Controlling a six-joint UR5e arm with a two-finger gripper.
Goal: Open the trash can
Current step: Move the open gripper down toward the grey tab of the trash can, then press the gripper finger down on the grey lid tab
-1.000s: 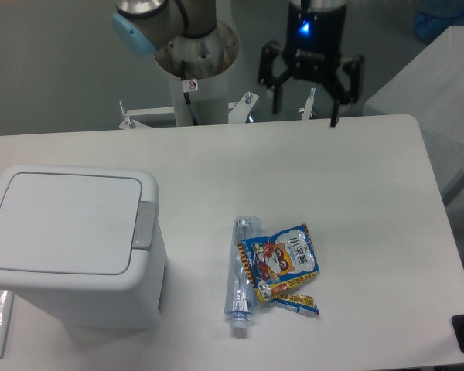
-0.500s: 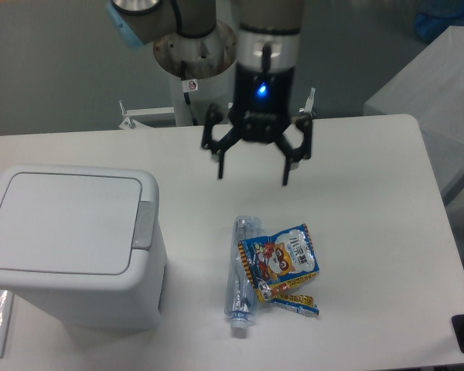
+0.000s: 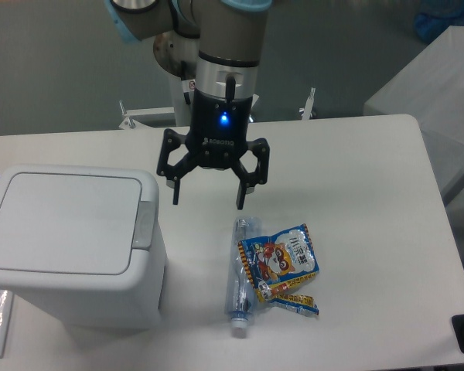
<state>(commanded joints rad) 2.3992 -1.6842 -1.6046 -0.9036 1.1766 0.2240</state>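
Note:
The trash can (image 3: 69,247) is a big white boxy bin at the table's left front. Its flat lid (image 3: 62,222) lies closed, and a grey push tab (image 3: 145,225) sits on the lid's right edge. My gripper (image 3: 207,205) hangs open above the table, just right of the bin and slightly behind the tab. Its two black fingers point down and spread wide with nothing between them. It touches neither the bin nor the tab.
A clear plastic bottle (image 3: 241,278) lies on the white table (image 3: 356,193) right of the bin. A colourful snack packet (image 3: 280,256) and a small yellow wrapper (image 3: 294,300) lie against the bottle. The arm's base (image 3: 187,54) stands behind the table.
The gripper has travelled from the table's back right to the left and forward, coming lower and close to the bin's right side. It stayed open. The bin and litter have not moved.

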